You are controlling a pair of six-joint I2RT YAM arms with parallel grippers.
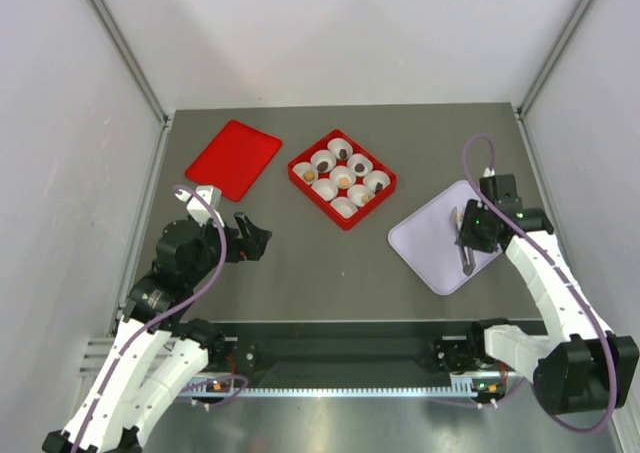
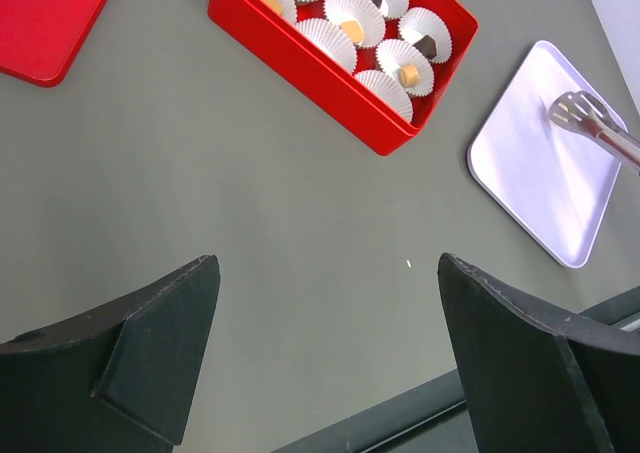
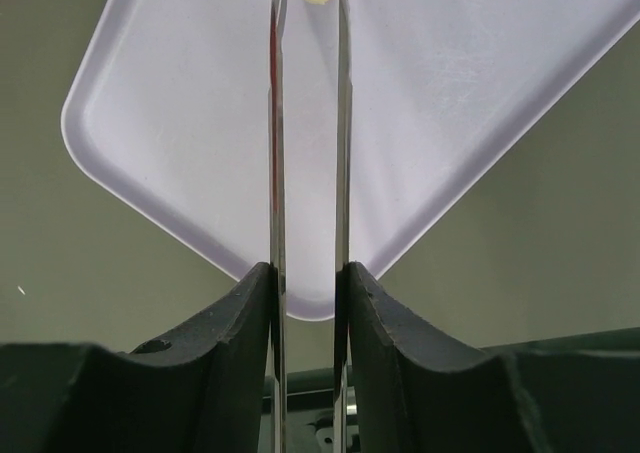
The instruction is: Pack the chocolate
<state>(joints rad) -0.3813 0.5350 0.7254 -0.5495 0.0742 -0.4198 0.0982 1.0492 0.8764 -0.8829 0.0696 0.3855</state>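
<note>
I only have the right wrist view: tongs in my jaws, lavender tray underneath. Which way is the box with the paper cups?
Observer: The red box sits to the left of your lavender tray, apart from it and nearer the table's middle.
Operator: Any cups empty?
Observer: Yes. Several cups hold a chocolate, but the paper cup at the box's near corner looks empty.
Operator: Is the other arm in my way?
Observer: No. The left arm hangs over the table's left side, near the red lid, jaws wide open with nothing between them.
</note>
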